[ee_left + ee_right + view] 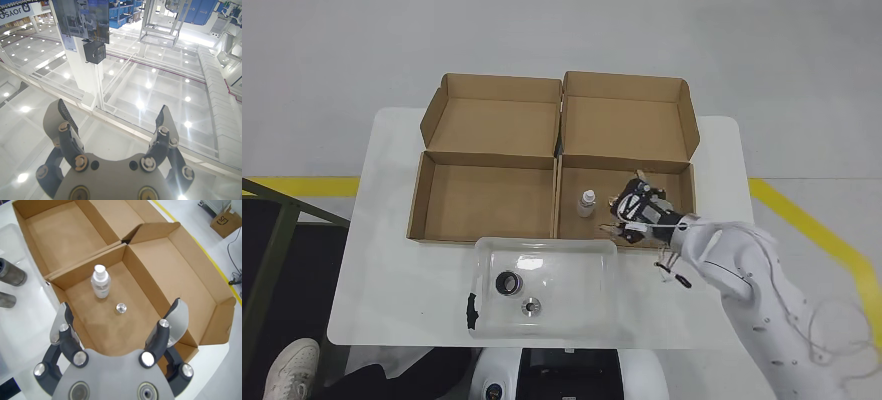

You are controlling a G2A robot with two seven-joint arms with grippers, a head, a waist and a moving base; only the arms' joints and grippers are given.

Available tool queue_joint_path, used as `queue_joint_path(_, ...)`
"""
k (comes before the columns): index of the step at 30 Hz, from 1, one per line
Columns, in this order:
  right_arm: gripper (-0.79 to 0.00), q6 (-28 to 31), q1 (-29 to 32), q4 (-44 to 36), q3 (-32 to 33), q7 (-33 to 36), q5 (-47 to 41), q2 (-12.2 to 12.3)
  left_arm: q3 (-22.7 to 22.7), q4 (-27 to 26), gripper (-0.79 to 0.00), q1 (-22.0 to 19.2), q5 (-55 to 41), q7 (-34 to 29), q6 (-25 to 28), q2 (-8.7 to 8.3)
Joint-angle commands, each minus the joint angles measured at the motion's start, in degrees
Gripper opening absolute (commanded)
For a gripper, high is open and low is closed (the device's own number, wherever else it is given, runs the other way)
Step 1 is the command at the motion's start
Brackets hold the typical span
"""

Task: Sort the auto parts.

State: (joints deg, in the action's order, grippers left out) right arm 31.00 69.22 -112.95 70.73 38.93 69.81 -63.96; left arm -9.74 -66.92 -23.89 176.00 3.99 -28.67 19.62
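Observation:
Two open cardboard boxes stand side by side, the left box [487, 200] bare inside. The right box [602, 180] holds an upright clear spray bottle [586, 204] and a small silver metal part [121, 308]. My right gripper [630, 215] hangs open over this box's floor [113, 332], its fingers either side of the silver part and above it, with the bottle [100, 283] just beyond. A clear plastic tray [542, 250] at the table's front carries a dark metal cylinder [509, 284] and a smaller round part [532, 306]. My left gripper [112, 106] is open, empty, pointing at the ceiling.
A black piece [471, 308] lies at the tray's left edge. Both box lids stand folded back on the far side. In the right wrist view two dark cylinders [11, 273] lie in the tray beside the boxes. Bare white table lies left and right of the boxes.

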Motion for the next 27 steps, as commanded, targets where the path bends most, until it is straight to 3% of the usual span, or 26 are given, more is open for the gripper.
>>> queue_joint_path(1,0.0,0.5,1.5,-2.4,-0.4,0.1,0.3,0.1,0.0,0.0,0.0,0.0,0.0,0.0,0.0,0.0)
queue_joint_path(14,0.0,4.5,7.4,-10.2,-6.4,-0.9,3.4,0.5,0.0,0.0,0.0,0.0,0.0,0.0,0.0,0.0)
queue_joint_path(27,0.0,3.0,1.8,-5.7,-19.5,1.8,6.9,-1.4,0.0,0.0,0.0,0.0,0.0,0.0,0.0,0.0)
